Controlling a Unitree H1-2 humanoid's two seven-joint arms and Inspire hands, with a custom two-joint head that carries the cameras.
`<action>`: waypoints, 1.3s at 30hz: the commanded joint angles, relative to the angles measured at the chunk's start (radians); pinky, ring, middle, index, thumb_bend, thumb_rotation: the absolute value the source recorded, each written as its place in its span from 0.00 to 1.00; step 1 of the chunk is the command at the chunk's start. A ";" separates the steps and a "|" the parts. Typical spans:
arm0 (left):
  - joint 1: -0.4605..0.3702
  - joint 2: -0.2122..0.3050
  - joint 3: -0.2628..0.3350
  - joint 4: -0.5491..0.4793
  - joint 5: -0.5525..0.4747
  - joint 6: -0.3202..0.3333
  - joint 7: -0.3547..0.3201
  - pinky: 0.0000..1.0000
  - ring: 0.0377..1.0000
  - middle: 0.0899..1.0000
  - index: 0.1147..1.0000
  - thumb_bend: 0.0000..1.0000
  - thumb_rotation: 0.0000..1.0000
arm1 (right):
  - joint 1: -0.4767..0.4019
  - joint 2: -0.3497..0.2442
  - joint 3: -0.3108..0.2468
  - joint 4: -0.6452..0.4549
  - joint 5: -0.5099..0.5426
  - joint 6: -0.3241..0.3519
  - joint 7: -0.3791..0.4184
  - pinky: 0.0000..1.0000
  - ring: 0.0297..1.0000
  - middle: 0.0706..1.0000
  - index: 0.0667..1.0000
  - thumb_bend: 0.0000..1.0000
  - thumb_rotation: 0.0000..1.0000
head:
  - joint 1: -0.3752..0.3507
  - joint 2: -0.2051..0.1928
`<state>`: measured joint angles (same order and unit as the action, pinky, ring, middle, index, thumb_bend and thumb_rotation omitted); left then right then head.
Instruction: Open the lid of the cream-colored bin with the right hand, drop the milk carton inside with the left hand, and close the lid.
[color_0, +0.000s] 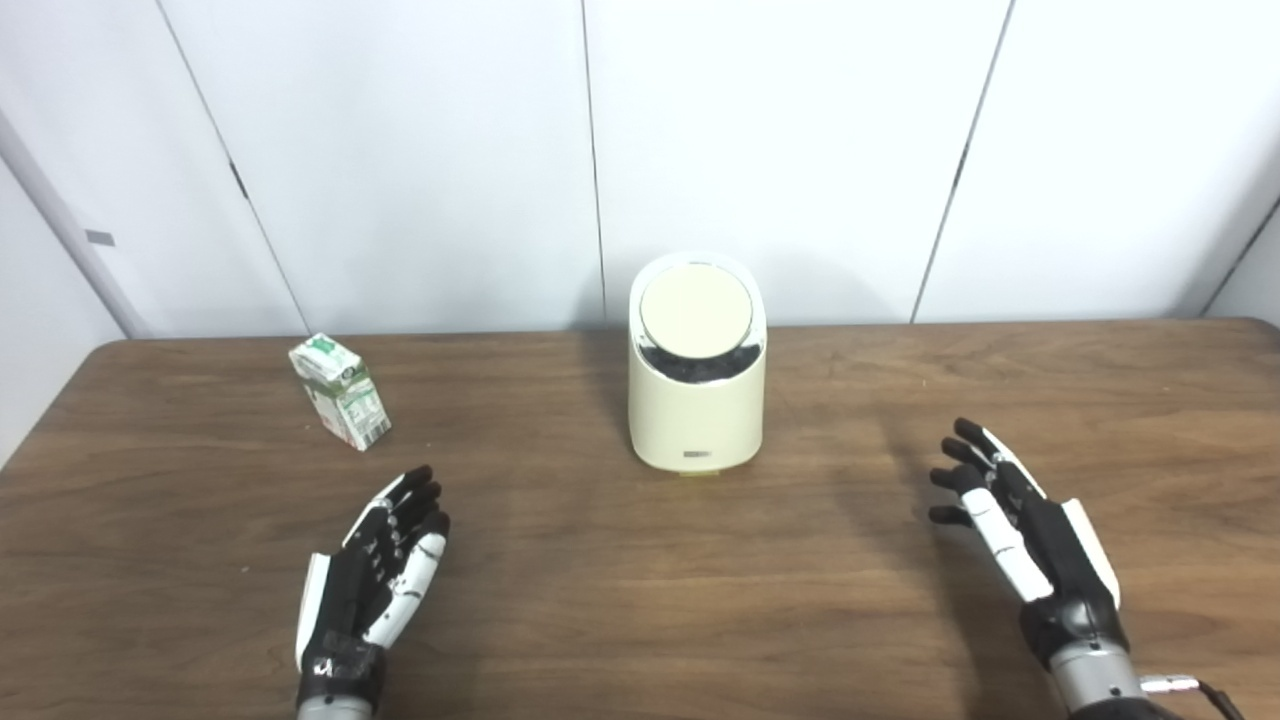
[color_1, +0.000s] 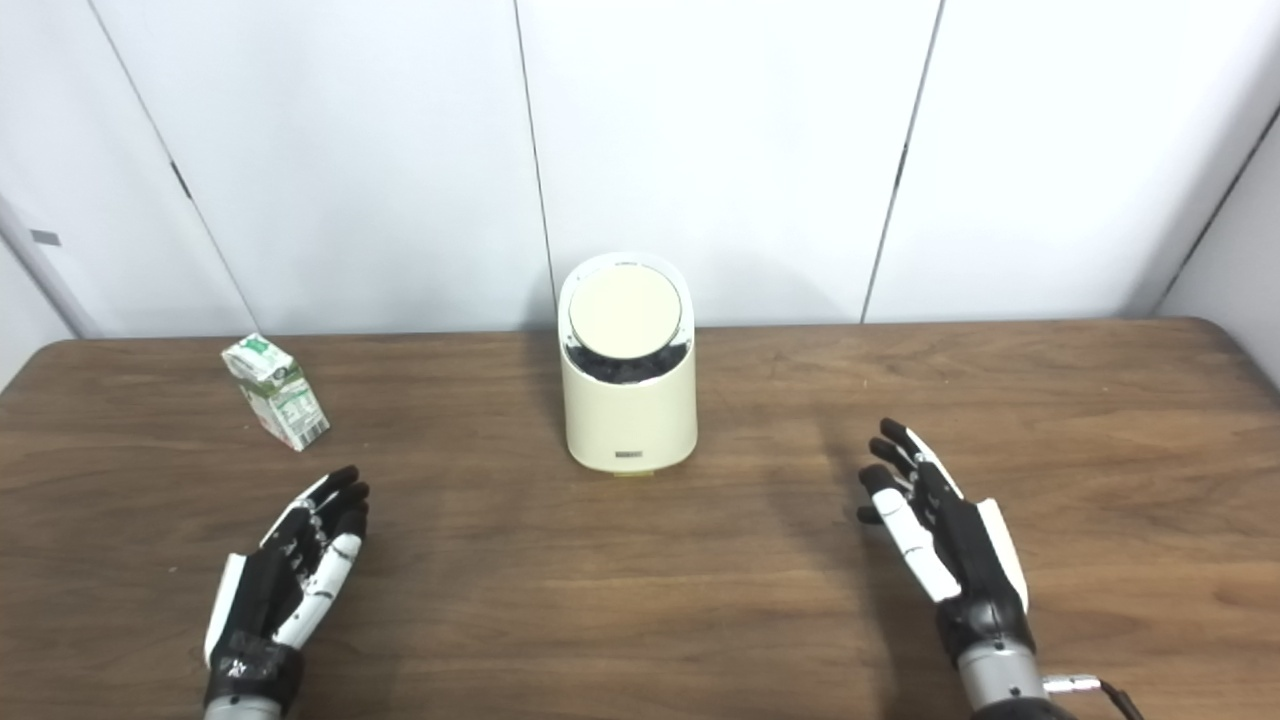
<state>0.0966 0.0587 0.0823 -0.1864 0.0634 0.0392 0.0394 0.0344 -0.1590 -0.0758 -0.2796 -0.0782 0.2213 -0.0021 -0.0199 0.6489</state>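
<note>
We held our left hand (color_0: 375, 570) and right hand (color_0: 1020, 535) spread and empty, flanking the lidded cream-colored plastic bin (color_0: 697, 385), green-and-white milk carton (color_0: 341, 391) untouched.

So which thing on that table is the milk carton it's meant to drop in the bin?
Start at the tall cream-colored bin standing mid-table near the back wall. Look to its left, beyond the robot's left hand: the small white-and-green milk carton stands there alone, tilted. It's the only boxy, printed thing on the brown wooden table.
</note>
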 joint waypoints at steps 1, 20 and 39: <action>-0.012 0.003 -0.001 -0.005 -0.005 0.010 -0.002 0.83 0.83 0.82 0.85 0.44 0.49 | -0.025 -0.004 -0.006 -0.036 -0.005 -0.037 -0.005 0.66 0.80 0.87 0.89 0.44 0.80 | -0.001 0.000; -0.013 0.000 -0.002 -0.010 -0.011 0.023 -0.003 0.85 0.84 0.83 0.86 0.43 0.49 | -0.029 -0.004 -0.009 -0.028 0.000 -0.044 -0.007 0.66 0.80 0.87 0.89 0.45 0.78 | -0.010 0.003; 0.021 0.014 -0.022 0.028 0.006 -0.066 -0.013 0.79 0.82 0.83 0.85 0.40 0.48 | -0.208 -0.015 0.031 -0.048 -0.054 0.097 0.012 0.71 0.81 0.86 0.89 0.75 0.69 | 0.062 -0.091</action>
<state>0.1073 0.0639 0.0703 -0.1667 0.0683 -0.0189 0.0382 -0.1259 -0.1705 -0.0487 -0.2832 -0.1164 0.3035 0.0101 0.0414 0.5599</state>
